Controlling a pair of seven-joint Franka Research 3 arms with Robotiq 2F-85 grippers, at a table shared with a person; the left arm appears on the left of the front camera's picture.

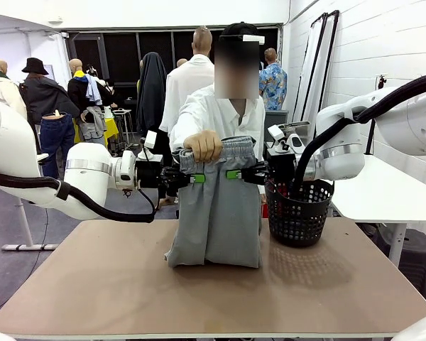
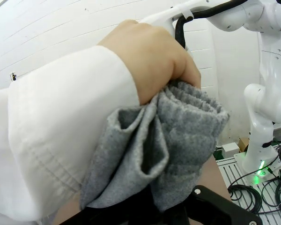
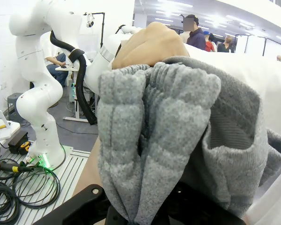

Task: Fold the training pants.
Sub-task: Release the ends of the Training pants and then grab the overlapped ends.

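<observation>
The light grey training pants [image 1: 220, 220] hang upright over the table, their lower end hanging smooth down to the tabletop. A person's hand [image 1: 204, 145] grips the gathered waistband from above. My left gripper [image 1: 197, 178] is shut on the pants' left edge just below the waistband. My right gripper [image 1: 232, 174] is shut on the right edge at the same height. In the left wrist view the hand [image 2: 150, 56] bunches the grey cloth [image 2: 178, 140], which runs down into the dark jaws. The right wrist view looks at the folded waistband [image 3: 168, 140] under the hand [image 3: 150, 44].
A black mesh basket [image 1: 298, 213] stands on the brown table [image 1: 199, 298], close to the right of the pants and under my right arm. The person in a white shirt [image 1: 206, 114] stands at the far edge. A white table [image 1: 383, 192] lies farther right.
</observation>
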